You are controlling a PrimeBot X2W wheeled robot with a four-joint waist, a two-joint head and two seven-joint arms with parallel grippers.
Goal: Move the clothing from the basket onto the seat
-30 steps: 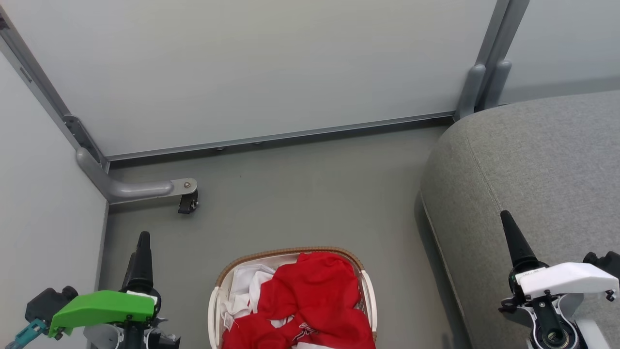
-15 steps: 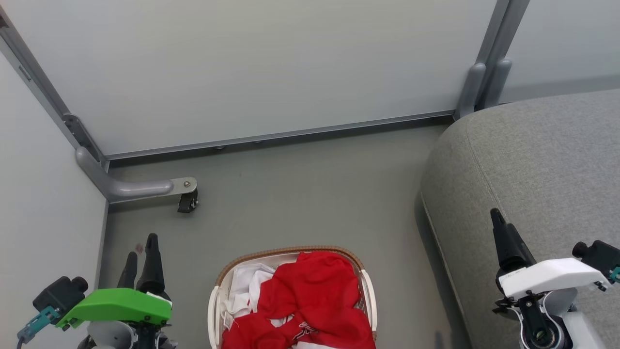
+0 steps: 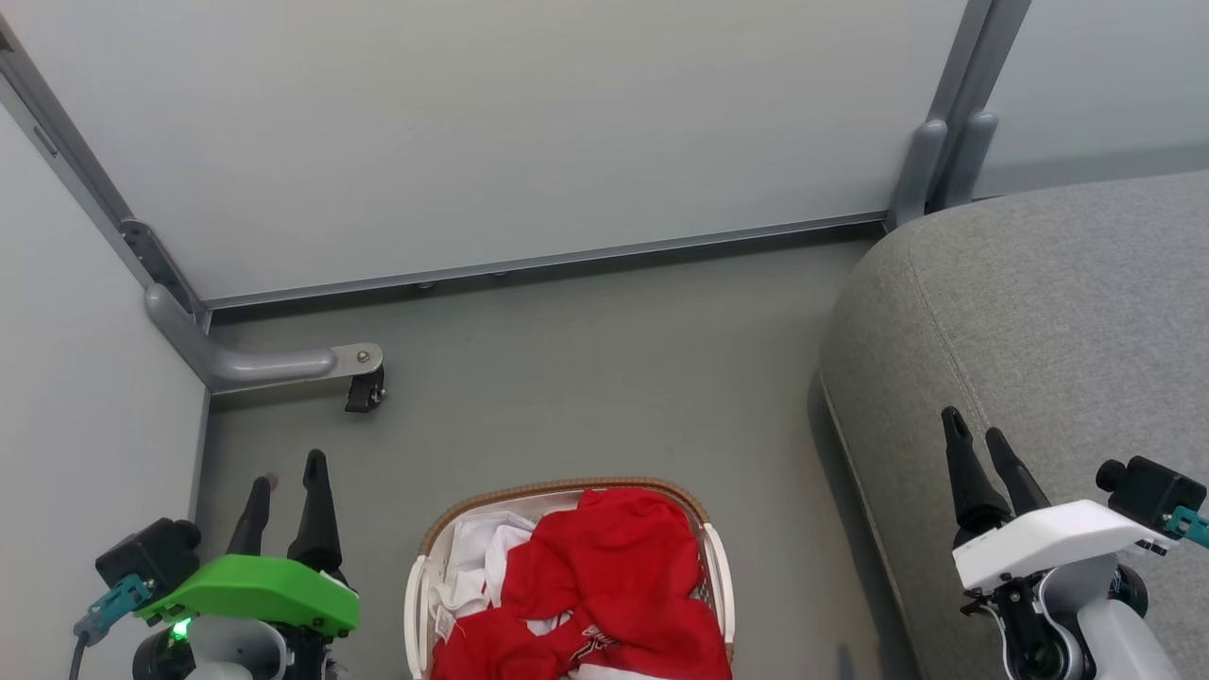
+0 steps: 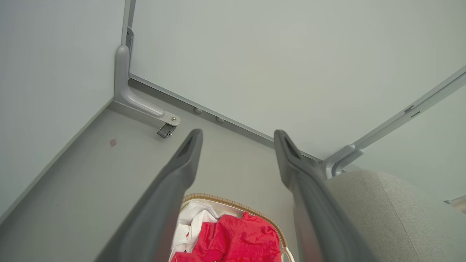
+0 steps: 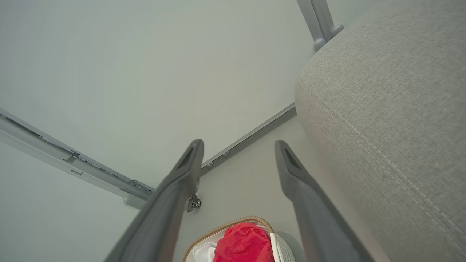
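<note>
Two grippers, both empty w/ fingers spread wide. Left gripper [image 3: 287,469] is at 7 o'clock in the head view. Right gripper [image 3: 971,423] is at 4 o'clock, seen against the edge of the seat [image 3: 1039,312]. Neither touches anything. They flank the basket [image 3: 567,488], which sits on the floor [image 3: 586,378] at 6 o'clock, so either arm could prob. drop in from above.

Clothing [image 3: 604,576] is all inside the basket, heaped twd its 3 o'clock side and rising above the rim. That's handy: the top fold can be pinched w/o digging past the white garment [image 3: 477,552] bunched at 9 o'clock. Seat lies at the basket's 3 o'clock, near but apart, no clothes on it yet. I'd judge it a short carry for the right arm.

Count: 1 basket, 1 seat, 2 grippers. Garments look like 3, plain red on top, a red piece w/ white print at the bottom edge and a white one at 9 o'clock, but the frame cuts the pile off, so can't be sure.
</note>
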